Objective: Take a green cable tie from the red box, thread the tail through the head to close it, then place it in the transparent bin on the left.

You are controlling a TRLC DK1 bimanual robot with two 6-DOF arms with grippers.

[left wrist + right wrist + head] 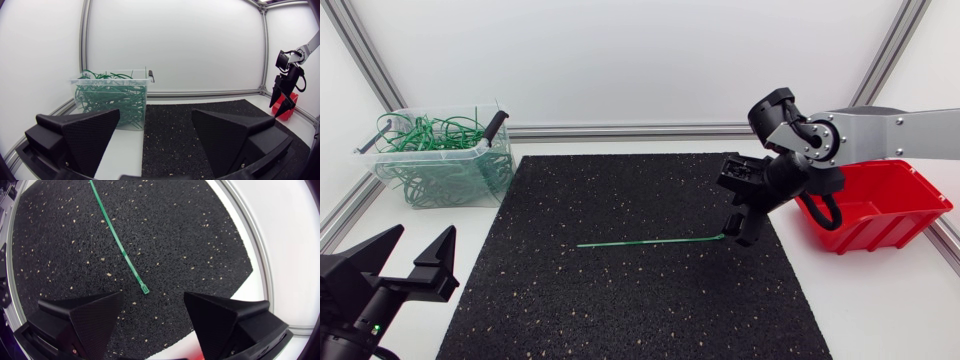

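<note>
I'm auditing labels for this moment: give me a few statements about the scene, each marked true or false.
The right gripper is shut on the cable tie. False: it is open; the tie lies on the black mat ahead of it.
The cable tie is straight, not closed. True.
The transparent bin holds green ties. True.
The left gripper is over the red box. False: it is at the table's opposite side, open.

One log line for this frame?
thin green plastic cable tie: flat on black speckled mat, unthreaded | right gripper: open over its head end | left gripper: open, empty
</note>
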